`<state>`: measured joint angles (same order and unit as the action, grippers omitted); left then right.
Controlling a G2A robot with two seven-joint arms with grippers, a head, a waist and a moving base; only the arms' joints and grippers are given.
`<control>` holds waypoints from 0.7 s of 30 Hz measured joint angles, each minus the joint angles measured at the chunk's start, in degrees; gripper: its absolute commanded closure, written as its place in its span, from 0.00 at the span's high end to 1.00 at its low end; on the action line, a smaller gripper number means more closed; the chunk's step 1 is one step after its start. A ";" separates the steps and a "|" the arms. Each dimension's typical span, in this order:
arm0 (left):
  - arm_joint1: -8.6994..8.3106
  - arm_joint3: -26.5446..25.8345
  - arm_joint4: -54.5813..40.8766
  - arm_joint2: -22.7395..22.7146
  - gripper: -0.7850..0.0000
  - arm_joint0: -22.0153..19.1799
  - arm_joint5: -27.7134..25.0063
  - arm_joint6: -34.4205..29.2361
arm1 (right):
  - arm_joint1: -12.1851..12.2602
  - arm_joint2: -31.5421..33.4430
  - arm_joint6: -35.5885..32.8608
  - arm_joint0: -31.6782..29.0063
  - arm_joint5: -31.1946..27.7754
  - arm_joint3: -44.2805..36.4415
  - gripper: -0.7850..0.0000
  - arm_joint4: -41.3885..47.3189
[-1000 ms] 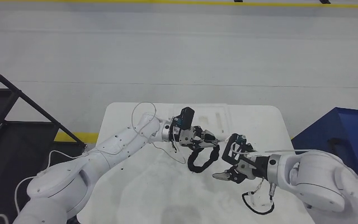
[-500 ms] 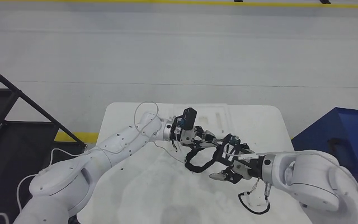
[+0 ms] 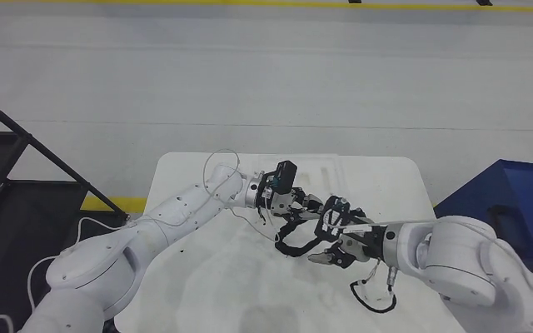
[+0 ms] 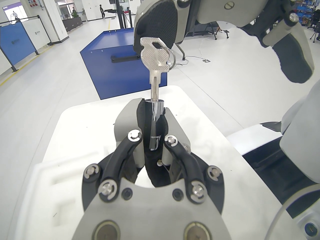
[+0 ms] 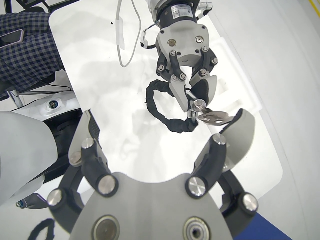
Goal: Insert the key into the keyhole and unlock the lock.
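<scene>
Held above white desk (image 3: 391, 175): left tool (image 4: 152, 111) clenched on chrome cylinder (image 4: 156, 123) of black sleeved cable lock (image 5: 150, 96), flat silver metal key (image 4: 154, 58) seated in keyhole. Beside key's head, right tool (image 5: 163, 121) spread wide.

The table (image 3: 216, 283) is white, with rounded corners, and its top is smooth and a little glossy; a white foam tray (image 3: 329, 175) lies flat on it at the far side, near the edge that is away from the robot; the tray has shallow recesses in its surface; a few small dark specks (image 5: 111, 22) lie on the bare top, well apart from the tray.
</scene>
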<state>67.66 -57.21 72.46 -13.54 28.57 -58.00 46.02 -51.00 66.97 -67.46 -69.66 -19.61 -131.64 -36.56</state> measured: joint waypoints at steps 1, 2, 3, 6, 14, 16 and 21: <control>0.02 0.03 0.04 0.01 0.00 -0.02 0.00 0.05 | 0.00 -0.08 -0.14 0.13 0.17 0.10 1.00 -0.01; 0.03 0.07 0.09 0.04 0.00 -0.05 0.00 0.10 | 0.00 -0.03 -0.14 0.24 0.38 0.22 1.00 0.01; 0.02 0.16 0.18 0.11 0.00 -0.09 0.00 0.14 | 0.02 0.28 0.11 0.35 0.63 0.42 1.00 0.11; -0.10 0.27 0.34 0.37 0.00 -0.34 0.00 0.24 | 0.19 1.90 1.22 0.28 0.36 0.90 1.00 0.39; -1.30 -1.28 0.07 3.59 0.00 -3.06 0.00 0.23 | 0.91 5.04 3.57 -1.39 -6.12 2.60 1.00 -1.75; -1.74 -1.98 0.09 3.84 0.00 -3.69 0.00 -0.38 | 0.94 5.03 3.75 -1.45 -6.50 2.75 1.00 -1.86; -2.69 -4.17 -0.24 3.80 0.00 -4.76 0.00 -3.37 | 0.94 5.02 3.73 -1.44 -6.42 2.74 1.00 -1.86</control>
<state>64.97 -61.37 72.22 -9.74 23.80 -58.00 42.65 -50.06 71.99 -63.73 -71.10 -26.03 -128.90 -38.43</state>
